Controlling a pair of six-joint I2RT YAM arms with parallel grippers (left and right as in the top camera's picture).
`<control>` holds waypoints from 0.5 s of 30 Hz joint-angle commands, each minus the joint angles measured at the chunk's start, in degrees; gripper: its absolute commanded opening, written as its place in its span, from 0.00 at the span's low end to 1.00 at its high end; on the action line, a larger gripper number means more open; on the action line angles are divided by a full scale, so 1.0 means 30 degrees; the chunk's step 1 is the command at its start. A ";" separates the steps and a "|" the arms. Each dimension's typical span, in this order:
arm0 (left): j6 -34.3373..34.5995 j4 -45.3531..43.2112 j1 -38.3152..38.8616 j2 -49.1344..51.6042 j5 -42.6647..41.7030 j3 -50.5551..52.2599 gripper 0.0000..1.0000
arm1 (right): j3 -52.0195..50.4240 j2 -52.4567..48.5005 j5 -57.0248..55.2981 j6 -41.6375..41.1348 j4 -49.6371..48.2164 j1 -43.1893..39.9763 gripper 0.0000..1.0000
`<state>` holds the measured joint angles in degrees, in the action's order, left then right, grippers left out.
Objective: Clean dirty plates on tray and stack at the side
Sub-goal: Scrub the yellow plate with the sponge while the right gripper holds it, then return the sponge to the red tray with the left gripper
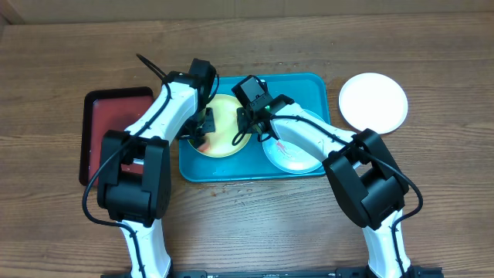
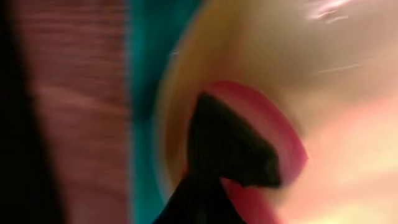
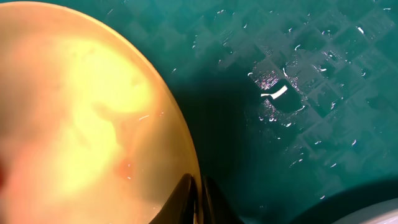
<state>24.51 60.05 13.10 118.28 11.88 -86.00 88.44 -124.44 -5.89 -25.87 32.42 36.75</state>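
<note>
The yellow-green plate [image 1: 224, 116] lies in the left half of the teal tray [image 1: 309, 83]. My right gripper [image 1: 245, 127] is shut on this plate's right rim; the right wrist view shows both fingers [image 3: 200, 199] pinching the rim of the plate [image 3: 81, 124] above the wet tray floor [image 3: 298, 124]. My left gripper [image 1: 202, 130] is at the plate's left edge, shut on a red pad [image 2: 280, 134] pressed on the plate [image 2: 261, 56]; that view is blurred. The pale mint plate [image 1: 297, 158], with red smears, lies in the tray's right half. The white plate [image 1: 373, 102] lies on the table right of the tray.
A smaller black-rimmed red tray [image 1: 96, 131] lies left of the teal tray, under my left arm. The wooden table [image 1: 255, 224] surrounds everything. The two arms meet over the yellow-green plate.
</note>
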 commanded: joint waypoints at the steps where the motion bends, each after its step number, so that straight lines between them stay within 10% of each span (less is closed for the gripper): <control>1: 0.0976 0.1122 -0.0124 -0.0627 0.3089 -0.1333 0.04 | -0.0124 -0.0015 -0.0539 0.0124 0.0189 -0.0168 0.06; 15: 0.1355 0.2579 -0.1588 -0.5450 0.3293 -0.4510 0.04 | -0.0124 -0.0015 -0.0539 0.0124 0.0291 -0.0168 0.06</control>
<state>28.77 67.59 11.18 103.98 19.44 -98.56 88.44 -124.44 -5.82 -25.87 32.53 36.77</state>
